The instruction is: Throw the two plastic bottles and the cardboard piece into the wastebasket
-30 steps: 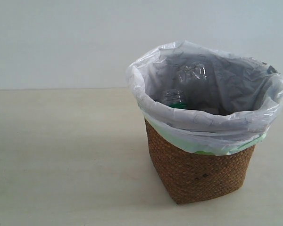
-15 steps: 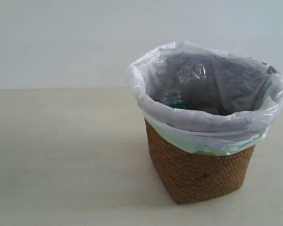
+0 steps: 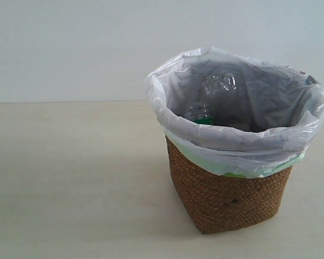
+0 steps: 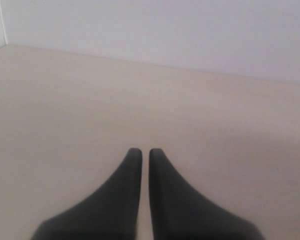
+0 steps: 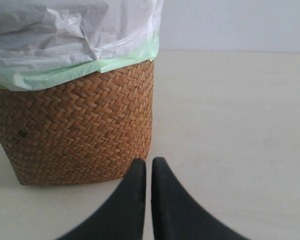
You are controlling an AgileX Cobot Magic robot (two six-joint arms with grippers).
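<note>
Basket: wicker wastebasket (image 3: 227,194) stands upright, right of centre in the exterior frame, on the table (image 3: 70,178). A white bag liner (image 3: 237,151) is folded over the rim, which keeps the mouth open for drops.
Bottles: clear bottle (image 3: 220,85) leans on the liner's far inner wall. A green-labelled part (image 3: 201,114) sits lower left of it, below the rim. Cannot tell if that is one bottle or two. No red label seen.
Cardboard: cardboard piece not visible, probably deeper in, hidden by the rim.
Left claw: left claw (image 4: 141,152) pressed together, empty, over bare table.
Right claw: right claw (image 5: 149,162) pressed together, empty, near the basket's woven side, apart from it.
Progress: no loose item shows on the table, so the task looks done.
</note>
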